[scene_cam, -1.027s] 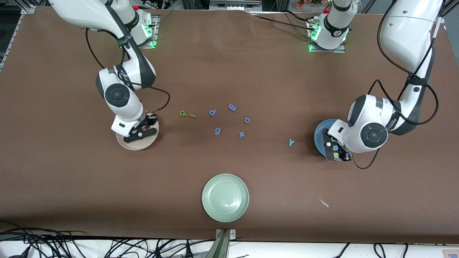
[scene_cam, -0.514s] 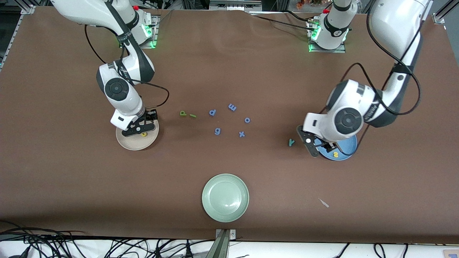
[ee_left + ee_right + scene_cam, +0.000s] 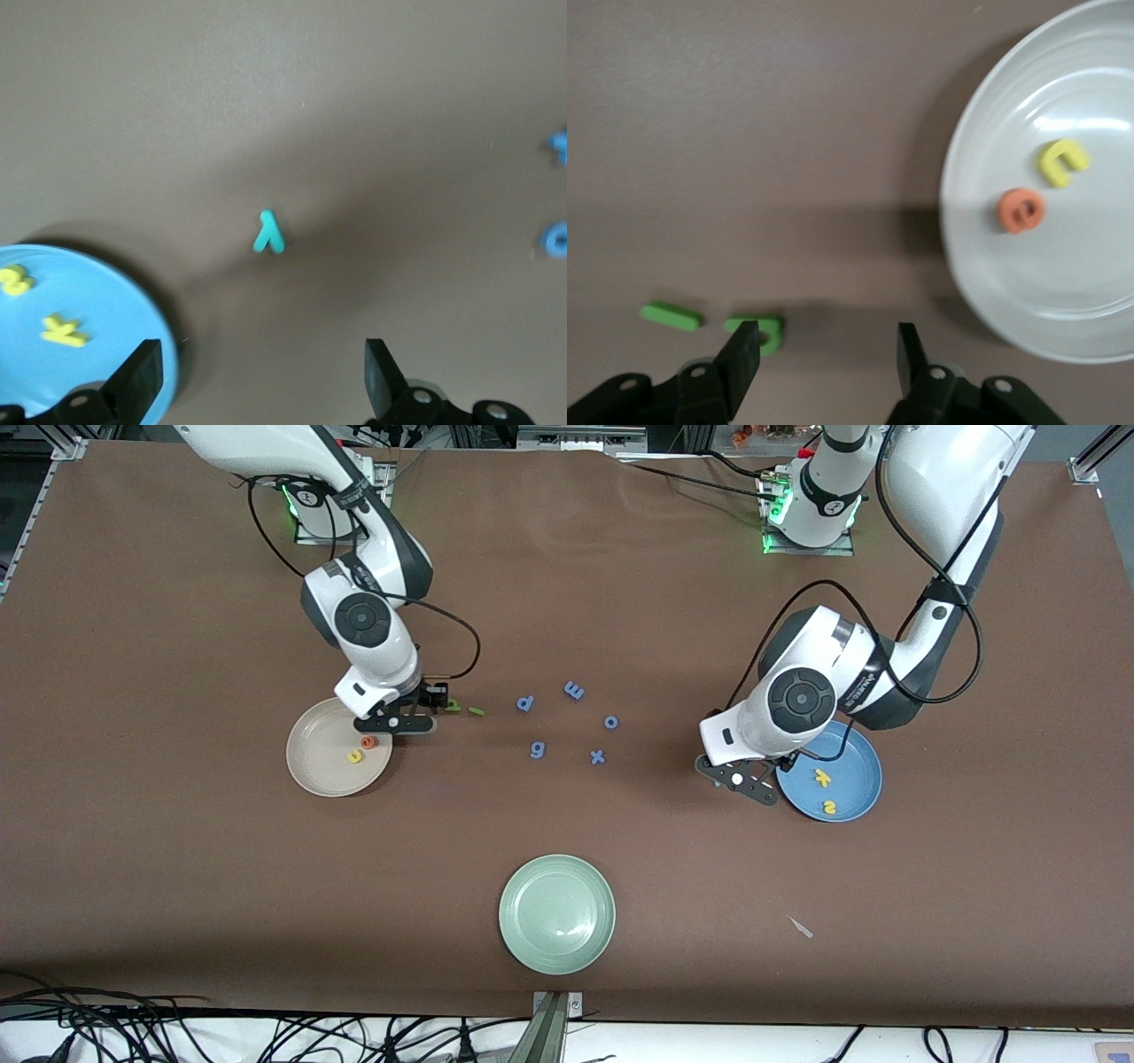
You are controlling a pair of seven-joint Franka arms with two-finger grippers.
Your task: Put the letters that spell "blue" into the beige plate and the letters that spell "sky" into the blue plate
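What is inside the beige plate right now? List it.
The beige plate holds the yellow u and the orange e, lying apart. The green b and green l lie on the table beside it. A little of its inside is covered.

Brown matte tabletop (image 3: 620, 602) fills almost whole front view, plain, no markings. Metal frame rails (image 3: 53, 447) at top corners. Black cables (image 3: 133, 1023) tangled on white floor strip along bottom edge, thickest at bottom corner on right arm's end. Metal camera bracket (image 3: 554, 1019) at middle of bottom edge. Small pale scrap (image 3: 801, 927) on tabletop near bottom edge, toward left arm's end. Light even, soft shadows.
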